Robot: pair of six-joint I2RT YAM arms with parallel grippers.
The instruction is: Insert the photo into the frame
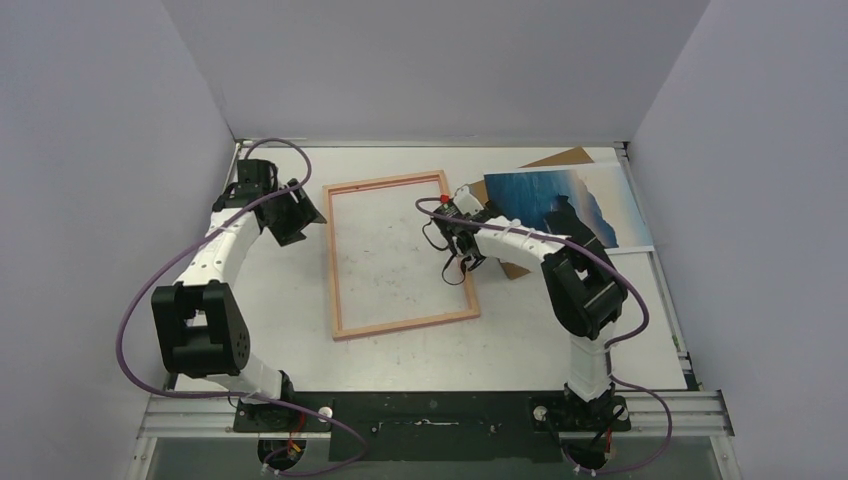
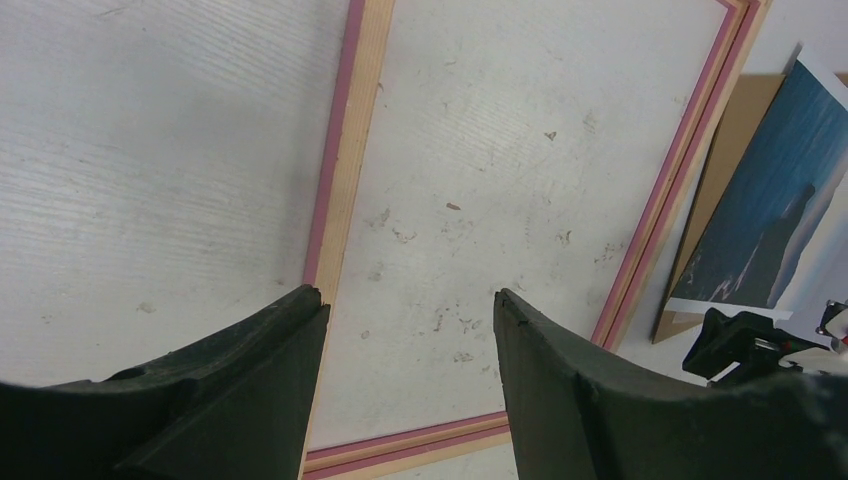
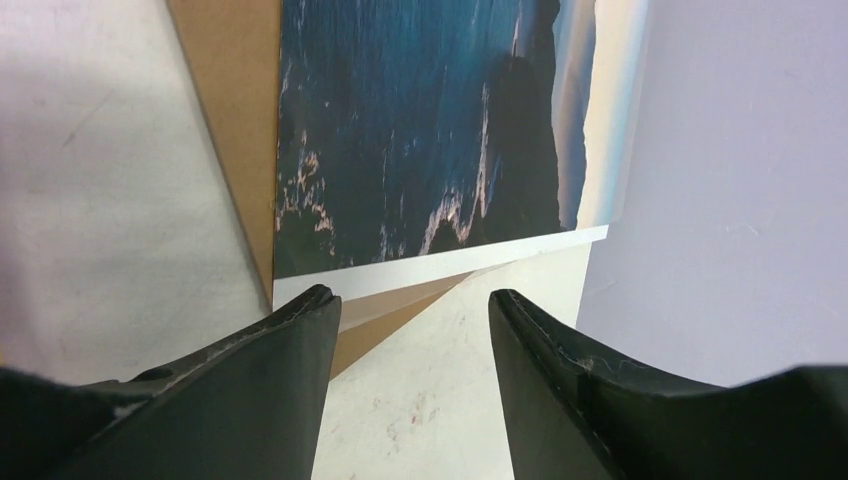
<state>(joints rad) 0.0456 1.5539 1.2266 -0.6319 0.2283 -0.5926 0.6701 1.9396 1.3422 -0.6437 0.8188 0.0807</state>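
White table (image 1: 500,340), glossy blue seascape photo (image 1: 530,193)

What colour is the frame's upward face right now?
The frame shows pale wood on top, pink along its edges; clearest in left wrist view.

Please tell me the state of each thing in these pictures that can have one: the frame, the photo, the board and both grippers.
frame: lying flat, empty inside.
photo: picture side up, resting on the brown board, outside the frame, not held.
brown board: lying flat, partly covered by the photo.
left gripper: jaws open, holding nothing.
right gripper: jaws open, holding nothing.
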